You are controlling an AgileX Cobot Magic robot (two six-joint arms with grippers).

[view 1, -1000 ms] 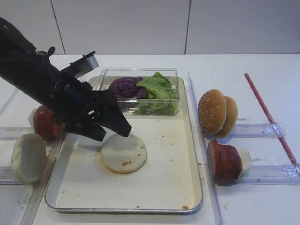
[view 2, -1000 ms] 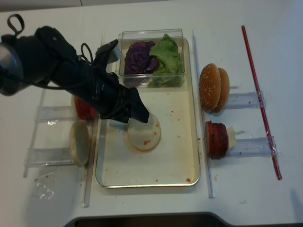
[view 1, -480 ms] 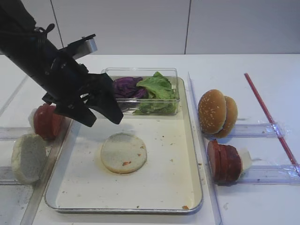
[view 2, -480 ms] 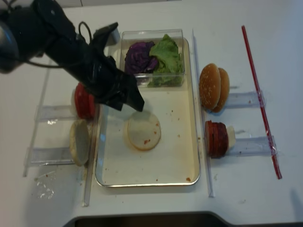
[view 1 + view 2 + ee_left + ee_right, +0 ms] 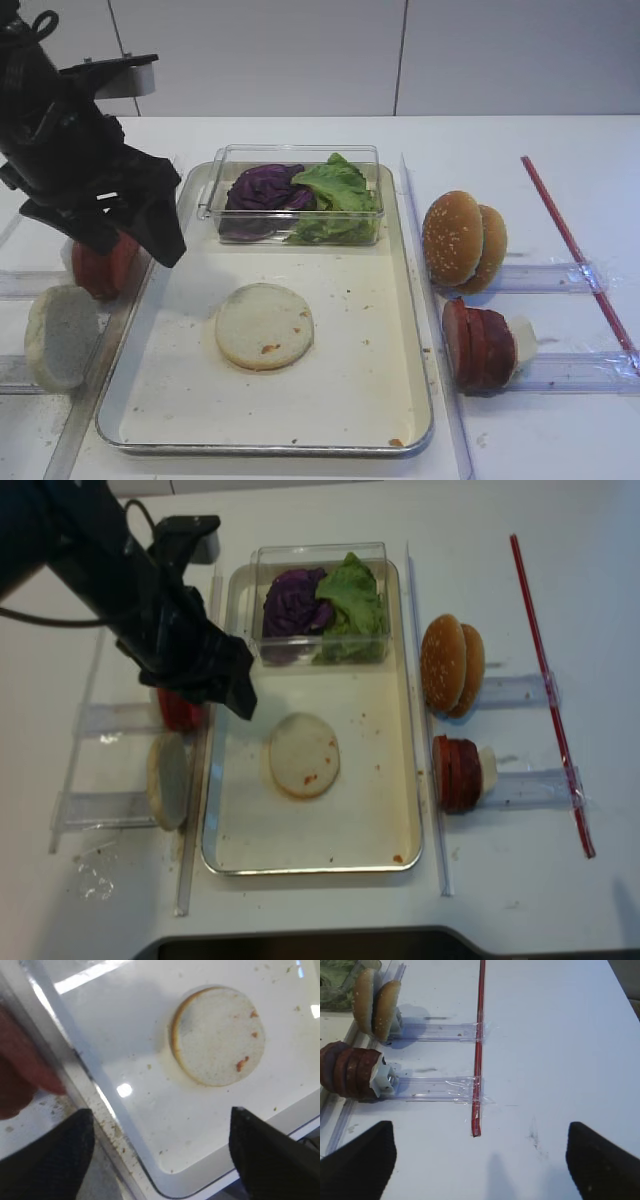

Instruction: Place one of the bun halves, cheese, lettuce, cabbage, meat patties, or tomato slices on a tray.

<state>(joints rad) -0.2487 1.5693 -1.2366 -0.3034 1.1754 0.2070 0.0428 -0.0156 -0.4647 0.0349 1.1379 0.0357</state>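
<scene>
Left gripper (image 5: pixel 140 235): jaws spread wide, nothing between them, poised above the left rim of the tray (image 5: pixel 410 330) with both dark fingertips framing the wrist view. Directly below and a little toward the tray's middle, the bun half (image 5: pixel 218 1035) lying flat, cut face up, a few reddish specks on it, well apart from either finger; judged already delivered, since nothing grips it and the tray floor bears it fully. Placed roughly central, probably to leave room around it for later layers. Further out on the tray's far end, a clear plastic box (image 5: pixel 290 195) keeping the cabbage (image 5: pixel 292 602) and lettuce (image 5: pixel 352 595) together and off the crumbed floor. Beyond the left rim, red slices (image 5: pixel 178 710) and another pale bun half (image 5: pixel 167 780) standing on edge in clear holders, upright likely for easy pinching. Right gripper (image 5: pixel 480 1157): jaws likewise wide apart, empty, hovering over bare table near a red straw (image 5: pixel 479 1045), with sesame bun tops (image 5: pixel 375 1002) and dark red slices (image 5: pixel 350 1075) racked beside it
</scene>
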